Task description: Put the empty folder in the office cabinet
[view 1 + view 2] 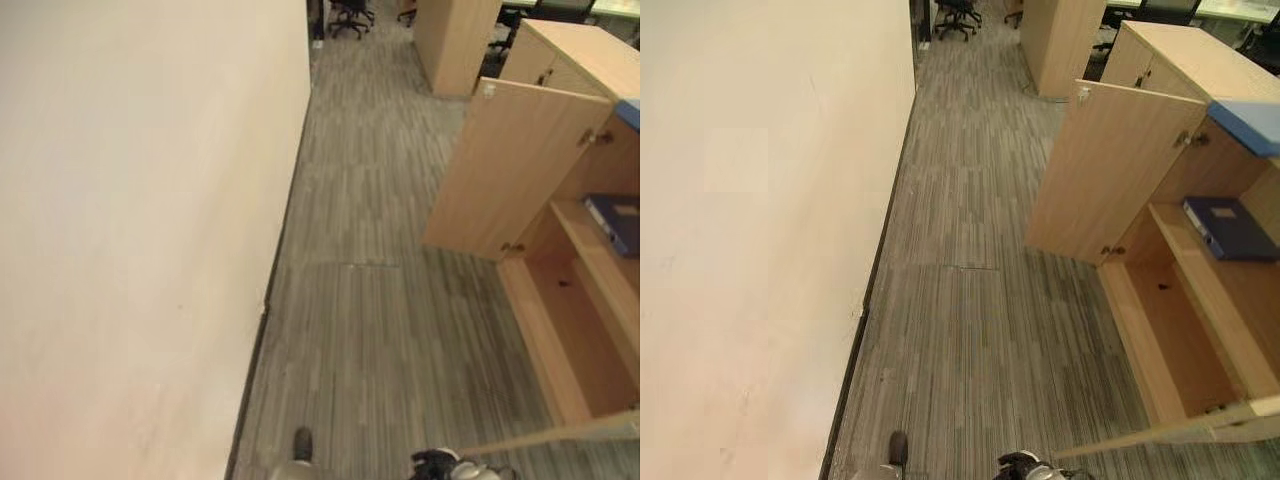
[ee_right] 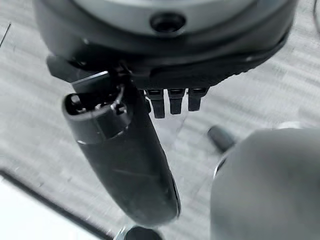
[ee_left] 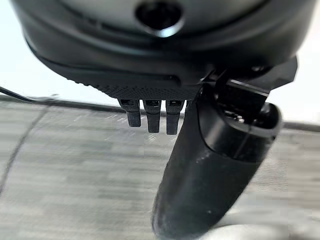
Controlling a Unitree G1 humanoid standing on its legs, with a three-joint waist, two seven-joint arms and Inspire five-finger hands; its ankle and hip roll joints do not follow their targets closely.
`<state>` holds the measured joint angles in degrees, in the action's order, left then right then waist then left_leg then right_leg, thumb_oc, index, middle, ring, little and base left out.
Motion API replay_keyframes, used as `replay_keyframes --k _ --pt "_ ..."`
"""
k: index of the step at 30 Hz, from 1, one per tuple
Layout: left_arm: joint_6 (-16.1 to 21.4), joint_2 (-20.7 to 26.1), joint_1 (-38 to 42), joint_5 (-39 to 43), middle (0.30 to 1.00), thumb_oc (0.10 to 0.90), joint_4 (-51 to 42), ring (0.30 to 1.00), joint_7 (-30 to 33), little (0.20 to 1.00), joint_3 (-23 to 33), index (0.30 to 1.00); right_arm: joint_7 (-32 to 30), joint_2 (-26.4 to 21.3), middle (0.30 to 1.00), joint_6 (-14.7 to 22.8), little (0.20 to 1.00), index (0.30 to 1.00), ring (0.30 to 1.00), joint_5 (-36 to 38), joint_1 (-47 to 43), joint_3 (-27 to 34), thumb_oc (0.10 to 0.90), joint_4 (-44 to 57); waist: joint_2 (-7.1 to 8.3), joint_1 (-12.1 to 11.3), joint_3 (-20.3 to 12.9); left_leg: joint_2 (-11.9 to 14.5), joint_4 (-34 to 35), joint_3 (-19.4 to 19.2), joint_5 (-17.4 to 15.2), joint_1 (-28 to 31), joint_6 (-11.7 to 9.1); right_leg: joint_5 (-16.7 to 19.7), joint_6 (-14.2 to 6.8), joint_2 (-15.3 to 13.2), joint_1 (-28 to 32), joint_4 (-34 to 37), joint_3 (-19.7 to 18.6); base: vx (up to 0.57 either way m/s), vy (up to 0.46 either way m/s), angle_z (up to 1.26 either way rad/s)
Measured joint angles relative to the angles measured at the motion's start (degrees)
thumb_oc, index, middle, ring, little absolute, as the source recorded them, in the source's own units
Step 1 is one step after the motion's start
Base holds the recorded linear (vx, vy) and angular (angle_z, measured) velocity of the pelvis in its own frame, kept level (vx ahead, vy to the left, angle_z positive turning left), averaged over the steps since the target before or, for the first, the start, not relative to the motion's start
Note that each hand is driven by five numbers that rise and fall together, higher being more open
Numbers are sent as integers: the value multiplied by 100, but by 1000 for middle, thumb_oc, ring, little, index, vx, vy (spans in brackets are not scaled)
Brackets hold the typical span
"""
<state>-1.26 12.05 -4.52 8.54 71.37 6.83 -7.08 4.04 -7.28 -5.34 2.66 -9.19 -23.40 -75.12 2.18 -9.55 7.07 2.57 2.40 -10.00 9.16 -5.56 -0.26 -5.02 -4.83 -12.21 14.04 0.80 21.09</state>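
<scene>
Folder [image 1: 1230, 228]: dark blue, lying flat on the upper shelf of the open office cabinet [image 1: 1160, 330] at the right of the scene, well inside the front edge. It touches neither hand.

Wall [image 1: 740, 200]: pale, runs the whole left side. Carpeted floor [image 1: 960, 300] makes a corridor between the wall and the cabinet.

Far cabinet door [image 1: 1110, 170] stands swung out into the corridor. The near door [image 1: 1180, 425] shows as a thin edge at the lower right. A light blue item [image 1: 1245, 125] rests on the cabinet top, and office chairs [image 1: 955, 15] stand at the far end.

Left hand [image 3: 150, 75]: fingers straight and relaxed, grasping nothing, carpet past them. Right hand [image 2: 170, 55]: the same, released and empty.

Judgement: placement looks done, with only clearing away left. To do that well, the robot should keep both arms low and near the body, and turn away from the far door's outer corner. It should not brush the near door, since a knock could swing it against the shelf and shift the folder. Whether the doors are to be closed cannot be told
</scene>
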Motion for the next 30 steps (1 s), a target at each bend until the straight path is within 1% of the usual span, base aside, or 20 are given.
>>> replay_keyframes --k 1,3,7,8,9,10,12,13,14,15,16,18,19,21,22,23,25,26,28,30 --pt "-9 54 71 -29 900 800 40 900 -1 900 5 900 18 55 900 -6 900 900 900 -20 -1 3 800 -24 62 -17 -3 -137 -232 -4 -184 -83 59 -34 -50 -160 -1 -75 -13 192 333 18" --pt "40 128 126 -26 900 800 -119 900 38 900 30 900 81 108 900 -35 900 900 900 -38 -33 -2 800 -78 45 -156 -18 -375 -603 -106 -558 -219 183 -64 -99 -481 -113 -329 -3 174 292 -4" --pt "43 264 220 -27 900 800 -366 900 49 900 19 900 118 176 900 -126 900 900 900 -43 -186 -49 800 -159 44 -220 -27 -549 -1195 -221 -982 -558 269 -93 -128 -785 -334 -586 -10 193 270 -5" --pt "23 302 273 -31 900 800 -391 900 51 900 15 900 117 185 900 -180 900 900 900 -47 -285 -56 800 -154 60 -232 -21 -673 -1457 -295 -1210 -688 436 -74 -133 -949 -363 -645 15 181 312 -15" --pt "6 287 279 -20 900 800 -415 900 33 900 18 900 108 167 900 -191 900 900 900 -48 -313 -53 800 -153 54 -234 -23 -729 -1456 -335 -1281 -673 532 -51 -161 -1043 -387 -725 22 211 384 -25" --pt "-9 124 162 -13 900 800 -457 900 -2 900 -32 900 100 97 900 -211 900 900 900 -50 -366 -55 800 -124 -29 -286 -50 -788 -1330 -458 -1258 -583 565 34 -195 -1264 -616 -1118 22 93 172 -29" --pt "-6 27 76 -41 900 800 -531 900 -25 900 -79 900 99 82 900 -202 900 900 900 -51 -431 -62 800 -107 -63 -338 -46 -840 -1247 -565 -1339 -495 709 193 -218 -1421 -817 -1463 73 108 209 -32" --pt "-13 -9 -12 -42 900 800 -527 900 -45 900 -153 900 97 90 900 -204 900 900 900 -49 -453 -61 800 -87 -78 -305 -47 -882 -1186 -552 -1298 -420 705 197 -192 -1513 -901 -1719 184 126 215 -15" --pt "-47 -10 -2 -33 900 800 -525 900 -172 900 -246 900 90 86 900 -215 900 900 900 -34 -442 -57 800 34 -108 -298 -24 -911 -1042 -538 -1339 -298 830 320 -212 -1601 -1189 -2273 198 83 121 -5" --pt "-63 -25 -36 -35 900 800 -533 900 -213 900 -262 900 72 88 900 -208 900 900 900 -26 -435 -57 800 133 -155 -272 -19 -894 -869 -531 -1226 -182 774 248 -232 -1604 -1375 -2543 165 86 112 0" --pt "-104 -22 -170 -32 900 800 -541 900 -227 900 -263 900 46 134 900 -176 900 900 900 -3 -423 -57 800 298 -171 -184 -36 -885 -531 -526 -1039 5 700 148 -358 -1494 -1475 -2471 201 38 50 5" --pt "-115 -26 -234 -30 900 800 -567 900 -228 900 -261 900 14 139 900 -108 900 900 900 149 -421 -3 800 445 -206 -123 -15 -863 -232 -544 -906 177 736 53 -506 -1330 -1735 -2239 295 59 52 -3" --pt "-134 -15 -243 -27 900 800 -552 900 -218 900 -237 900 -46 133 900 -45 900 900 900 262 -413 18 800 523 -220 4 -7 -868 -74 -513 -811 263 764 64 -528 -1125 -1897 -1950 333 93 22 -10" --pt "-124 -33 -296 9 900 800 -535 900 -194 900 -175 900 -104 125 900 21 900 900 900 453 -424 238 800 533 -277 70 35 -823 108 -546 -802 414 747 75 -556 -852 -2146 -1683 267 141 -25 -18" --pt "-129 -78 -330 17 900 800 -357 900 -155 900 -134 900 -239 71 900 37 900 900 900 683 -438 451 800 581 -392 286 91 -734 114 -554 -823 510 730 263 -633 -465 -2345 -1180 224 123 -32 -19" --pt "-127 -98 -311 19 900 800 -293 900 -98 900 -94 900 -313 31 900 49 900 900 900 792 -425 512 800 587 -366 361 133 -736 118 -564 -831 587 724 418 -626 -356 -2438 -969 253 243 -90 -11" --pt "-115 -122 -268 22 900 800 -212 900 -2 900 35 900 -408 -70 900 39 900 900 900 954 -371 623 800 538 -348 448 198 -771 156 -601 -919 709 747 683 -616 -246 -2663 -746 318 273 -126 -1" --pt "-79 -134 -237 31 900 800 -121 900 56 900 301 900 -474 -114 900 94 900 900 900 1238 -324 1114 800 556 -303 504 238 -811 138 -607 -992 796 704 837 -727 -177 -2737 -158 530 286 -159 3" --pt "-80 -114 -203 37 900 800 -88 900 106 900 383 900 -580 -158 900 86 900 900 900 1490 -288 1300 800 524 -264 495 263 -825 194 -589 -1025 968 649 966 -744 -171 -2751 186 866 292 -152 3" --pt "-81 -111 -228 176 900 800 -89 900 167 900 580 900 -665 -203 900 131 900 900 900 1735 -174 1440 800 497 -194 489 240 -814 229 -537 -1115 1148 535 1078 -656 -296 -2686 64 1286 397 -164 9"
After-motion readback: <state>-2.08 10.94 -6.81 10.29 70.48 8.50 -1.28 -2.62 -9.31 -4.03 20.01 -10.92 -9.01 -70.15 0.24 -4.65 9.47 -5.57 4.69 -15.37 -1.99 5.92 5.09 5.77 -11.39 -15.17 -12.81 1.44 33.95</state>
